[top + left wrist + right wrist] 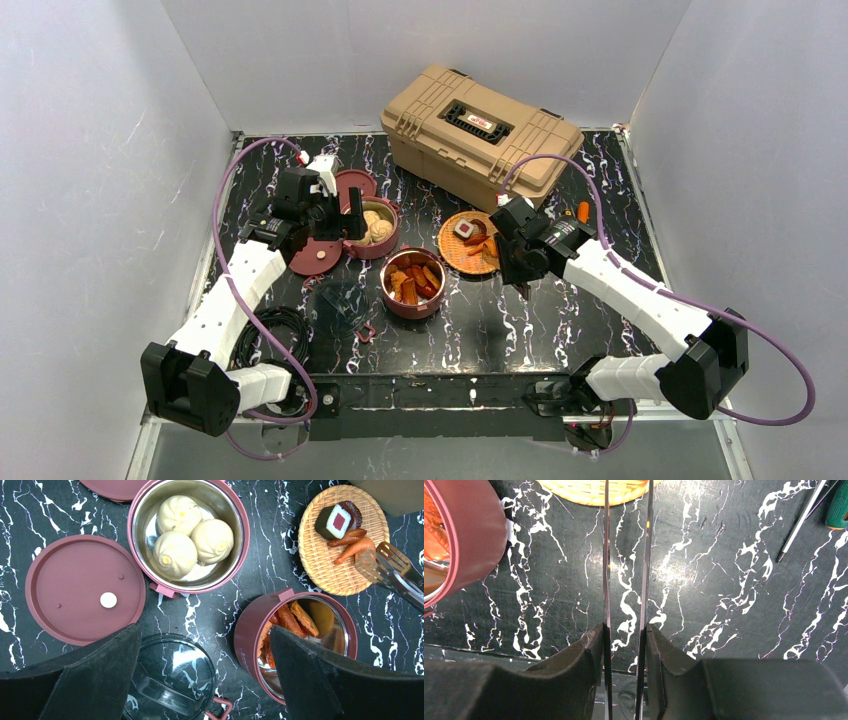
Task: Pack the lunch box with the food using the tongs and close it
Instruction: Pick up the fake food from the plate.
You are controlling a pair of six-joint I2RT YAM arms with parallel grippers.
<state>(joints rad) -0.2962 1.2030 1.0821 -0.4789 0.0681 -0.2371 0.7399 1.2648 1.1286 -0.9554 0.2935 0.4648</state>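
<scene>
The lunch box stands apart as open bowls. One maroon bowl (239,515) holds three beige buns (187,535). The other bowl (252,632) holds orange chunks (295,620). A flat maroon lid (75,575) with a pale dot lies left of them. My left gripper (205,640) hangs open above the table between the lid and the chunk bowl, holding nothing. My right gripper (624,630) is shut on the two slim arms of the tongs (606,555). The tongs' tips (385,562) reach an orange piece (357,547) at the rim of the woven plate (320,560).
A clear glass lid (172,675) lies under my left gripper. A second maroon lid (355,183) sits behind the bun bowl. The tan toolbox (480,130) stands at the back. Screwdrivers (804,520) lie right of the plate. A dark cube of food (334,521) rests on the plate.
</scene>
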